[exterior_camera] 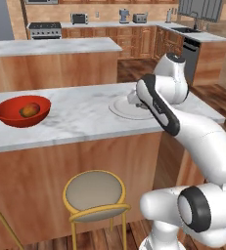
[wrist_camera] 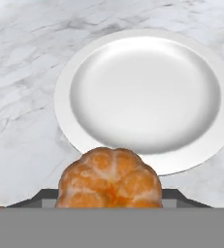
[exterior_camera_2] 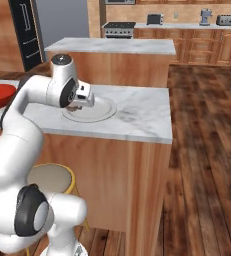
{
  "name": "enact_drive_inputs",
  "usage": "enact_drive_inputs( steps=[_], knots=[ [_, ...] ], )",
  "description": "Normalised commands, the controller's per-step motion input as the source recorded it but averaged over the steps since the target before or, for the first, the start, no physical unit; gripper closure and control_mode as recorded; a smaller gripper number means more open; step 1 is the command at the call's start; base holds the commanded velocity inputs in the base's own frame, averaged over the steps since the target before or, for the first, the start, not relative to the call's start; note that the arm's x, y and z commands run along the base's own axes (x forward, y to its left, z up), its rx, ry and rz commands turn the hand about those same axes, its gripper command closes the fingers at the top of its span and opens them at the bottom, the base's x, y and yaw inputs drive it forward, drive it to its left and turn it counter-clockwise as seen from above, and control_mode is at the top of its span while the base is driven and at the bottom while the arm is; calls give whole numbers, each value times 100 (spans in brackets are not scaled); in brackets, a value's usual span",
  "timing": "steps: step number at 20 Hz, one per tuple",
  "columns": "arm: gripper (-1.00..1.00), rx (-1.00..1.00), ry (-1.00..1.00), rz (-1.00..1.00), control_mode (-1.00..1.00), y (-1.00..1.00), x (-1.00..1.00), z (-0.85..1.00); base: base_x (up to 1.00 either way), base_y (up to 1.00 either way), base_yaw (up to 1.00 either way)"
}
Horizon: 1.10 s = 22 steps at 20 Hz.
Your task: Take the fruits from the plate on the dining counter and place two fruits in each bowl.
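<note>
My gripper [wrist_camera: 109, 196] is shut on an orange, segmented fruit [wrist_camera: 109, 179] and holds it just above the near rim of the plate [wrist_camera: 142, 97]. The pale plate [exterior_camera: 122, 108] lies bare on the marble dining counter [exterior_camera: 80, 117]. The fruit partly hides my fingertips in the hand view. In the base views the hand [exterior_camera_2: 80, 100] hovers over the plate, partly behind my own arm [exterior_camera: 156, 105]. A glossy red bowl [exterior_camera: 7, 116] stands at the counter's left end with one orange-red fruit [exterior_camera: 30, 109] inside. That bowl [exterior_camera_2: 1, 93] also shows at the left edge of the right base view.
A round stool [exterior_camera: 95, 190] with a yellow frame stands under the counter's front edge. A shorter marble-topped island [exterior_camera: 56, 48] runs behind the counter. The counter ends just right of the plate [exterior_camera_2: 159, 117], and wooden floor lies beyond it.
</note>
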Motion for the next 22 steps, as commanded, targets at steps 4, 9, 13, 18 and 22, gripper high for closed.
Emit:
enact_drive_inputs(
  steps=[4,9,13,18,22],
  knots=[
    [100,-10,-1,-3,-100,0,-82,32,0,0,0],
    [100,-7,-1,-10,-100,-10,-55,7,0,0,0],
    [100,0,0,-5,-100,-11,-40,0,0,0,0],
    [100,2,0,0,-100,-11,0,0,0,0,0],
    [100,1,0,0,-100,-1,0,0,0,0,0]
  ],
)
